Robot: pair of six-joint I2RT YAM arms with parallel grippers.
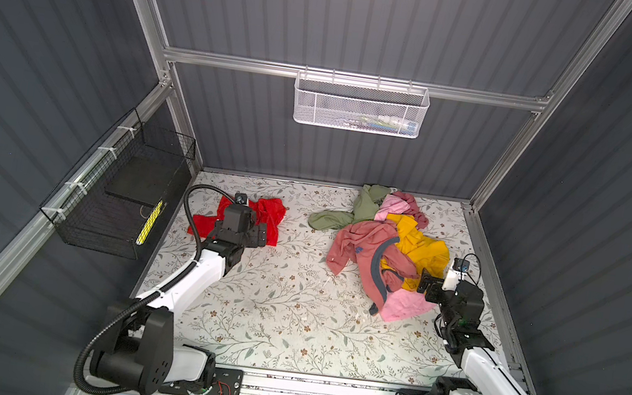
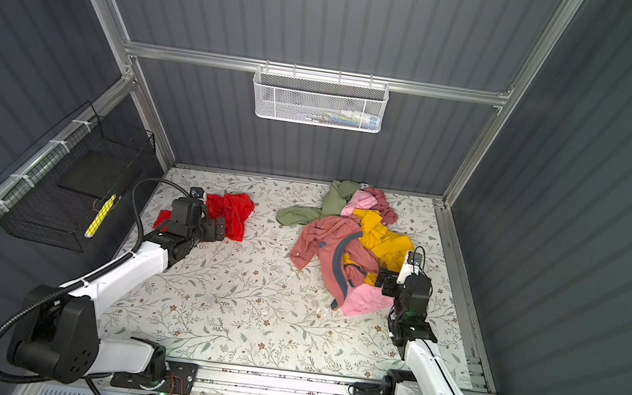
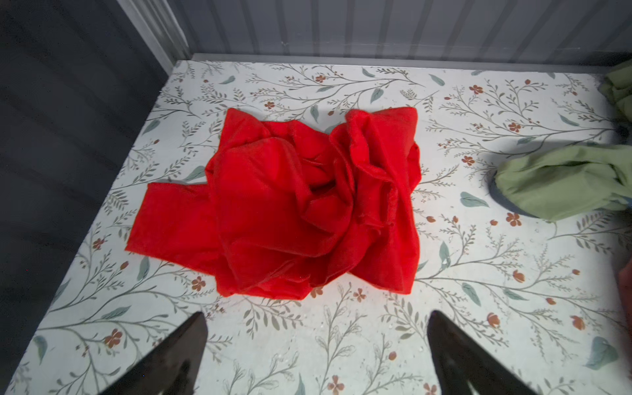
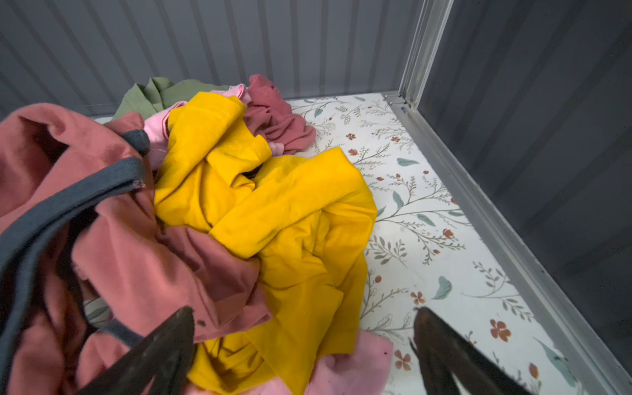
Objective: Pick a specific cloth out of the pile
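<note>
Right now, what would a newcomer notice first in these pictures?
The bright red cloth lies crumpled alone on the floral table, at the left, with the open left gripper close by it. Across a gap at the right sits the pile, where yellow and dusty pink stand out, the open right gripper at its near edge.

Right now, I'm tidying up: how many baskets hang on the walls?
2: a white mesh basket on the back wall, a black wire basket on the left wall.
</note>
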